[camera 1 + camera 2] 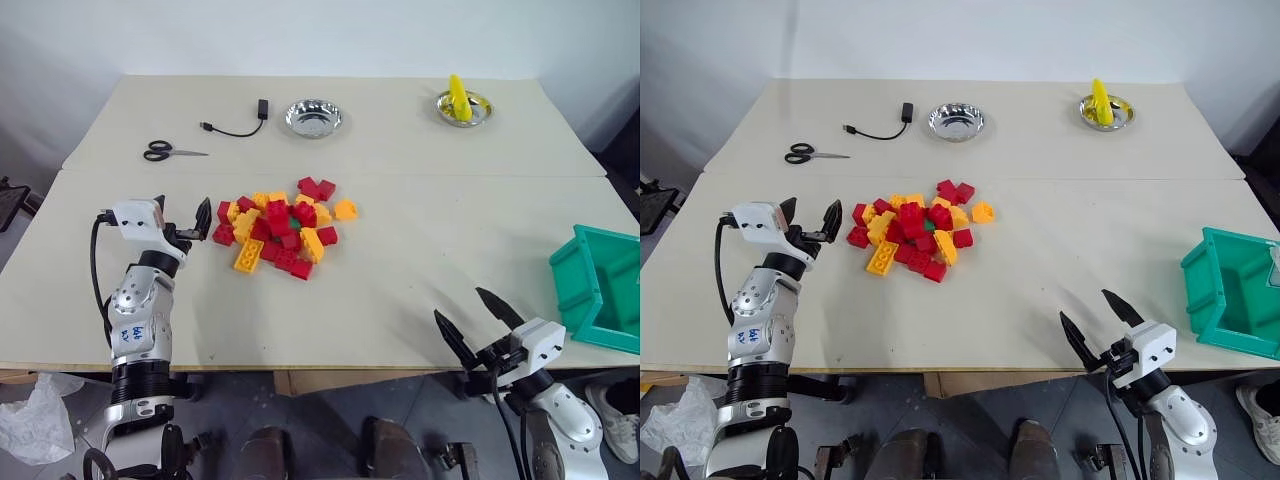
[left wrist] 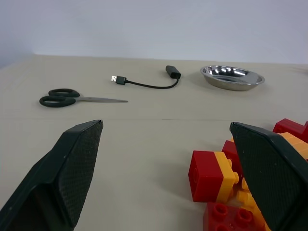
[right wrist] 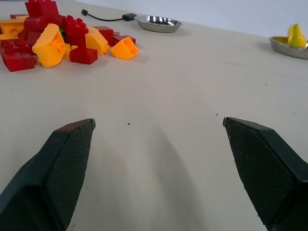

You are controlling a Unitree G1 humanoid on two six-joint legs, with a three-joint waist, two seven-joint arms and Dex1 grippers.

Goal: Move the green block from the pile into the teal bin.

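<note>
Your left gripper (image 1: 182, 222) sits beside the pile (image 1: 283, 228), fingers spread to reach the green block (image 1: 295, 225) buried mid-pile; your right gripper (image 1: 478, 322), also spread, waits near the teal bin (image 1: 598, 288)

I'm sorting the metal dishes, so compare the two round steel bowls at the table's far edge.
The round steel bowl near the black cable is empty; the round steel bowl toward the right end holds a yellow object. The empty one looks about the same size. Both are shiny, shallow and upright on the beige table.
</note>
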